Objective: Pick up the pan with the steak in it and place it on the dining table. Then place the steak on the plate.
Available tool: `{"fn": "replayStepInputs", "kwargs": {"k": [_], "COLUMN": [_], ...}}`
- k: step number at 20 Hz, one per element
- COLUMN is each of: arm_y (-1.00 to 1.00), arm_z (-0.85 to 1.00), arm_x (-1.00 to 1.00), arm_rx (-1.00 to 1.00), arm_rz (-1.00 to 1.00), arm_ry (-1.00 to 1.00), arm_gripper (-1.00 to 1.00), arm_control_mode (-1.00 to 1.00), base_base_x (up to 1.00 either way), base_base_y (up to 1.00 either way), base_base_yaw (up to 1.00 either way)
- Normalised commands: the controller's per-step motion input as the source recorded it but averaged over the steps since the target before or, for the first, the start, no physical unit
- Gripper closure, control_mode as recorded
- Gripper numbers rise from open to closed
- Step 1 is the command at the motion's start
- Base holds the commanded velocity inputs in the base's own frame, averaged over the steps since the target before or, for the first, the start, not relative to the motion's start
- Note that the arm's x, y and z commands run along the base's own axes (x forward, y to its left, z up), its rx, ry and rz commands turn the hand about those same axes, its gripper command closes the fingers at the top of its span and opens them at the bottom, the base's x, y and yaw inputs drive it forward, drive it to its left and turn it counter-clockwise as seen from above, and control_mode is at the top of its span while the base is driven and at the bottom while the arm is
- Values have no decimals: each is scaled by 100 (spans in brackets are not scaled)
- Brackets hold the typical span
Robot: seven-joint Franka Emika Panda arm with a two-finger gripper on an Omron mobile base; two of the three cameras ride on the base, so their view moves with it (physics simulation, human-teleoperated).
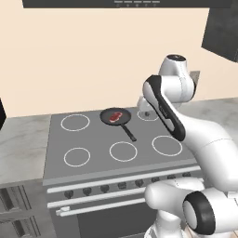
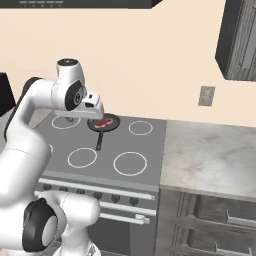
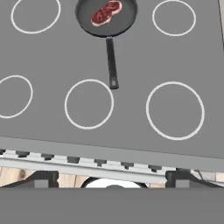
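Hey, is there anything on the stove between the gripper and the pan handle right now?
Nothing visible is in the way. In the hand view the pan sits on the back middle burner with the steak in it. Its handle points toward the open gripper across bare stovetop.

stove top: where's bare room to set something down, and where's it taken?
Taken: the back middle ring, under the pan with the steak; its handle runs forward between the front rings. Free: both back corner rings, all three front rings, and the counter right of the stove.
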Motion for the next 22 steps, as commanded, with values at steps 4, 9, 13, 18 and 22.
{"fn": "replayStepInputs", "kwargs": {"k": [4,9,13,18,22], "arm_y": [0,-2,0,1,8], "arm_z": [-38,-40,-38,-36,-32], "arm_x": [8,20,35,50,61], "arm_rx": [0,0,0,0,0], "arm_rz": [0,1,1,0,0], "arm_ry": [-4,-1,-1,0,0], "arm_gripper": [-100,-100,-100,-100,-100], "arm_control_mode": [-100,-100,-100,-100,-100], "base_base_x": [0,0,0,0,0], "base_base_y": [0,0,0,0,0], "base_base_yaw": [0,0,0,0,0]}}
